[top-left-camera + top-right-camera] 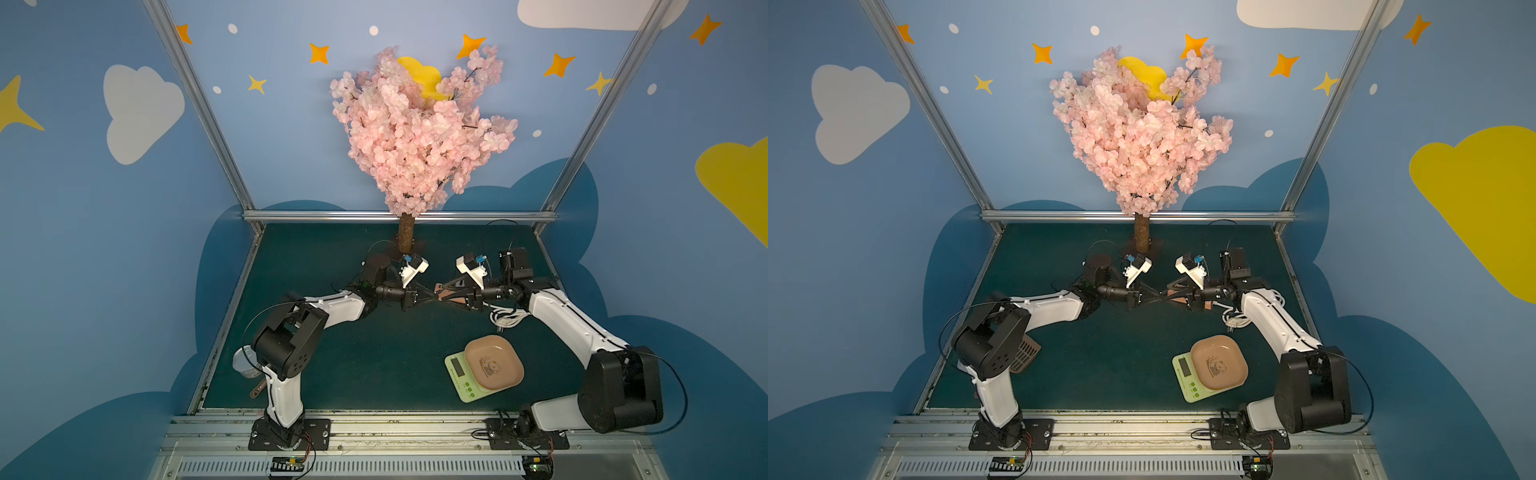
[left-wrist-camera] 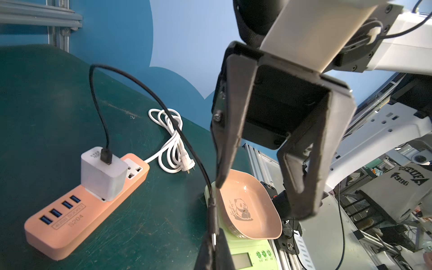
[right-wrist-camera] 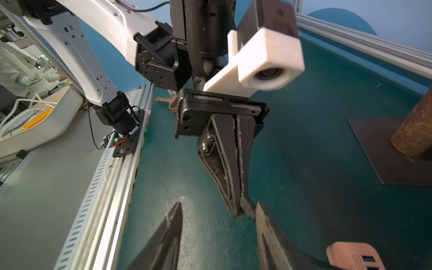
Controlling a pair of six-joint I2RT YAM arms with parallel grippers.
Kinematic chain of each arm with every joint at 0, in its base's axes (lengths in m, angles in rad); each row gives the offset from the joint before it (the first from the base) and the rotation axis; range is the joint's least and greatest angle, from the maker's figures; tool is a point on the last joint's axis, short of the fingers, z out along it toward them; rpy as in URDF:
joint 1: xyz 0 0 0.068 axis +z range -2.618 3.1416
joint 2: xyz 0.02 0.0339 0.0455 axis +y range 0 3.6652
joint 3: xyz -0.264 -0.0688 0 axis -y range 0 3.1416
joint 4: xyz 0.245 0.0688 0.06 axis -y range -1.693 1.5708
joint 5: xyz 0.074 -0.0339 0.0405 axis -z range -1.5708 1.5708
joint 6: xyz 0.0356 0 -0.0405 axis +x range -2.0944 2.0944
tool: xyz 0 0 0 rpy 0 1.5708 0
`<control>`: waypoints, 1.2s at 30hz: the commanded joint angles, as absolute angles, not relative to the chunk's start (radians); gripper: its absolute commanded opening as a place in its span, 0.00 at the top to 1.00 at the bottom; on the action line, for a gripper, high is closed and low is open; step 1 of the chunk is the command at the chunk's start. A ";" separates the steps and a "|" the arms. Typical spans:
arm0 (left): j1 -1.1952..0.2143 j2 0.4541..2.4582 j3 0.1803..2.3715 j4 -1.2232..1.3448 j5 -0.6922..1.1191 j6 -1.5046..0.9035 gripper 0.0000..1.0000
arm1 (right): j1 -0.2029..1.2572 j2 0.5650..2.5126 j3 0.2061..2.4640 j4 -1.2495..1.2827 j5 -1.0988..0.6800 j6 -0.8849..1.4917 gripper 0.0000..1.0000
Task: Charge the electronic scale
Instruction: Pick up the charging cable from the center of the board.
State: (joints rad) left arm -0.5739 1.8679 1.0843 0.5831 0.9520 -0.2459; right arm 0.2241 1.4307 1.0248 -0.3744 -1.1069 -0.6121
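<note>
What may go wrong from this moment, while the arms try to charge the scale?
1. The left gripper pinches the end of the black cable only at its fingertips, and the right gripper stands open, so the plug may twist or slip.
2. A pull on the cable may tug the white charger block out of the orange power strip.
3. Nothing braces the electronic scale; pushing a plug in may shove it.

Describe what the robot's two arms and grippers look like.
Both the left arm and right arm have white shells, bulky black joints and thin black cables looping alongside. Each wrist carries a white camera block. The left gripper and right gripper have matte black, tapered, triangular fingers.
</note>
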 commanded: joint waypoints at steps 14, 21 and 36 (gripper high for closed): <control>-0.568 1.862 1.169 0.399 0.982 -0.107 0.96 | 0.218 1.497 1.149 -0.521 -1.044 -0.754 0.45; -0.567 1.864 1.201 0.330 0.990 -0.053 0.96 | 0.219 1.525 1.169 -0.573 -1.062 -0.827 0.48; -0.566 1.879 1.260 0.254 0.994 0.000 0.95 | 0.230 1.570 1.191 -0.596 -1.061 -0.858 0.78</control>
